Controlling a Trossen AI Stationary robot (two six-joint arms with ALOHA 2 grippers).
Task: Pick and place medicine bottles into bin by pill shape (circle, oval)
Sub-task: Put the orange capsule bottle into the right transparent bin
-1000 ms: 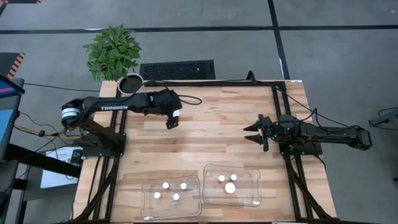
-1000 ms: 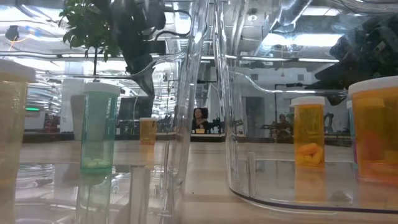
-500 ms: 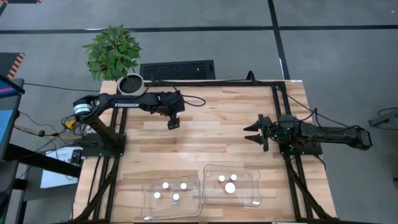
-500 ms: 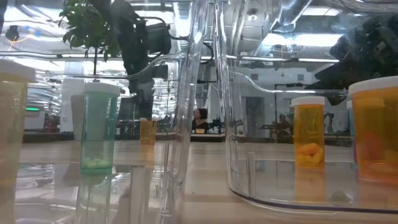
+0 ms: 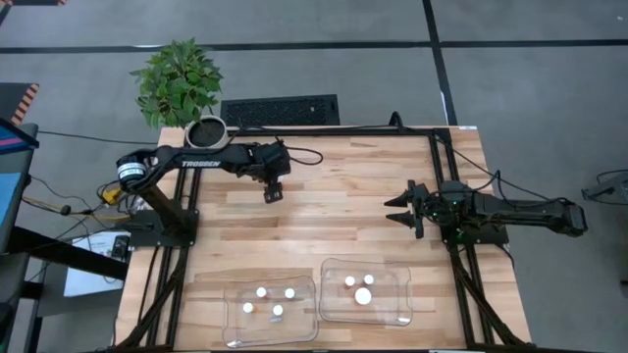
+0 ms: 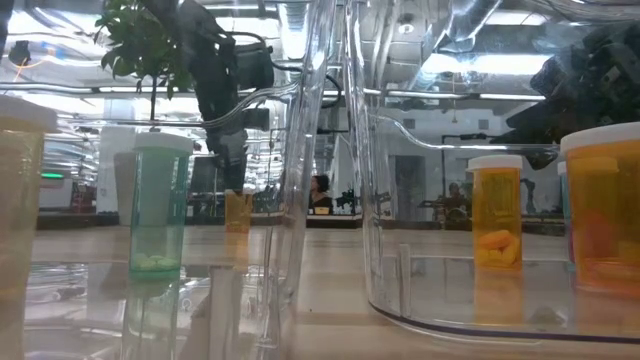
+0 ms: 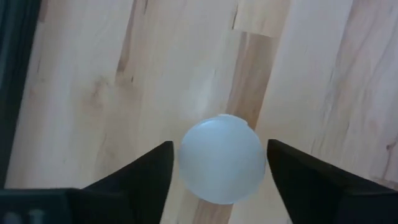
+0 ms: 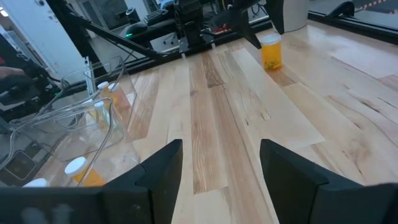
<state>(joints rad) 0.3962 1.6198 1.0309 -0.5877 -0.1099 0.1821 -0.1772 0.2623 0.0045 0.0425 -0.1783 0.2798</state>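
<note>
One small amber bottle with a round white cap stands upright on the wood table, left of centre toward the far side; it also shows in the low view and the right wrist view. My left gripper is open and points down over it, one finger on either side of the cap, close but apart; in the high view it hides the bottle. My right gripper waits open and empty at the table's right. Several bottles stand in the left clear bin, three in the right bin.
The two clear bins stand side by side at the table's near edge. A potted plant and a round pot are at the far left corner. Bare wood lies between the arms and the bins.
My left gripper has gone down over the amber bottle, staying open, until its fingers stand on either side of the cap. The bottle has kept its place.
</note>
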